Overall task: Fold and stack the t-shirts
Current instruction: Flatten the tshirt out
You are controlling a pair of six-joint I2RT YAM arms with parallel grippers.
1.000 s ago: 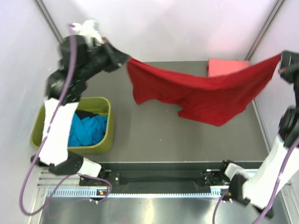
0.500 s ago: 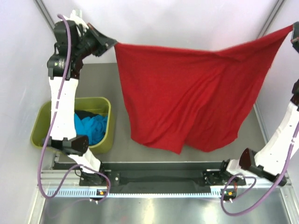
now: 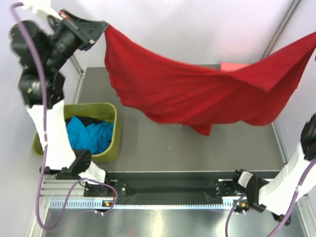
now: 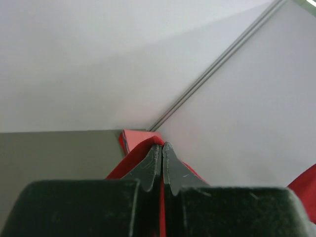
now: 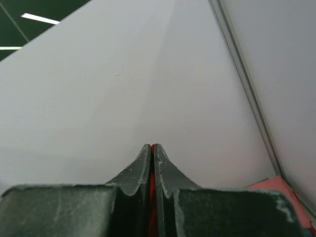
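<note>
From above, the red t-shirt (image 3: 197, 96) hangs in the air over the surface (image 3: 163, 148). It stretches from the left claw (image 3: 102, 26) at far left to the far right edge. A salmon-pink t-shirt (image 3: 234, 66) lies far right. The olive-green tub (image 3: 111, 149) near left holds a turquoise t-shirt (image 3: 89, 136).

At the left wrist, the left claw is pinching the red t-shirt.

At the right wrist, the right claw (image 5: 152, 152) is pressed together on a thin red strip, likely the same shirt.

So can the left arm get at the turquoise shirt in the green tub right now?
Probably not yet: the left fingers are shut on the red shirt, held high. The tub sits uncovered below, so the turquoise shirt looks reachable once it lets go.
</note>
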